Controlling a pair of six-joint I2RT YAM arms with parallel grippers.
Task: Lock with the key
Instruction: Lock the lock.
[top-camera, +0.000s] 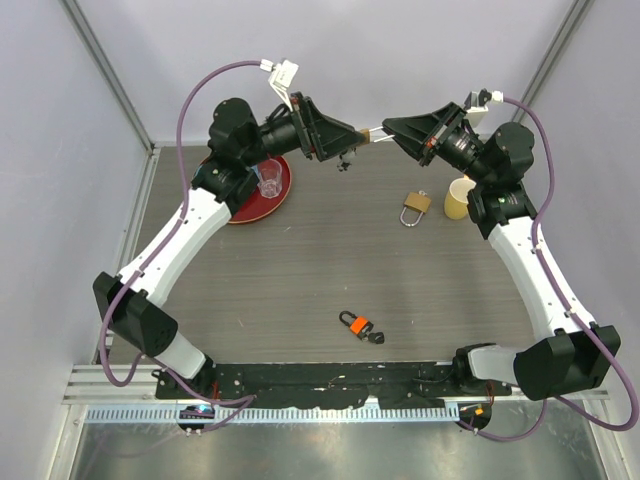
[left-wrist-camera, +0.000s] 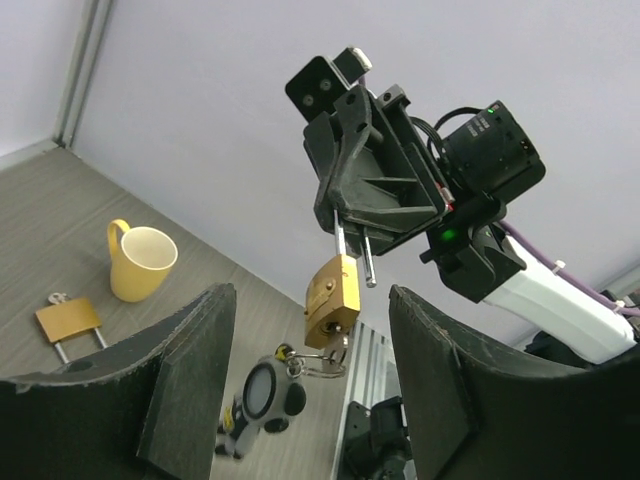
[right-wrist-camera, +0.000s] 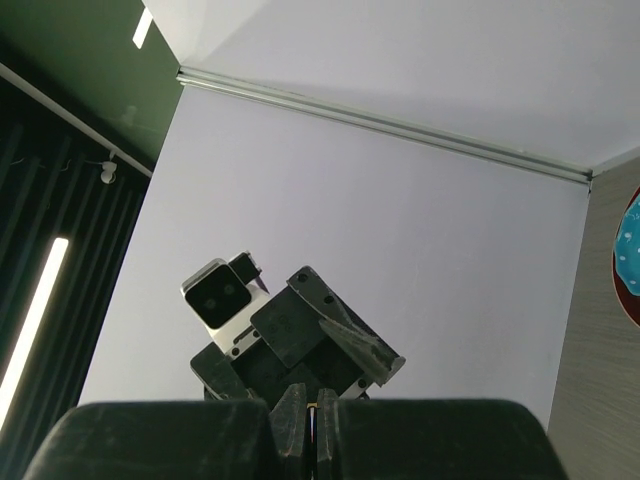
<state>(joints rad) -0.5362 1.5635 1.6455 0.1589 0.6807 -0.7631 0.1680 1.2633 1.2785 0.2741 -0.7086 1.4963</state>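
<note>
My right gripper (top-camera: 388, 130) is shut on the shackle of a brass padlock (left-wrist-camera: 333, 300) and holds it in the air over the back of the table. One shackle leg hangs free beside the body. A key (left-wrist-camera: 342, 343) sits in the padlock's underside, with a ring and a small black-and-white toy (left-wrist-camera: 262, 395) dangling from it. My left gripper (left-wrist-camera: 312, 335) is open, its fingers (left-wrist-camera: 190, 380) on either side of the padlock and key without touching them. In the right wrist view the fingers (right-wrist-camera: 295, 415) are pressed together on a thin sliver.
A second brass padlock (top-camera: 417, 207) lies on the table beside a yellow mug (top-camera: 458, 197). An orange padlock with a dark shackle (top-camera: 360, 325) lies near the front. A red plate (top-camera: 240, 208) with a clear cup (top-camera: 268, 180) stands at the back left.
</note>
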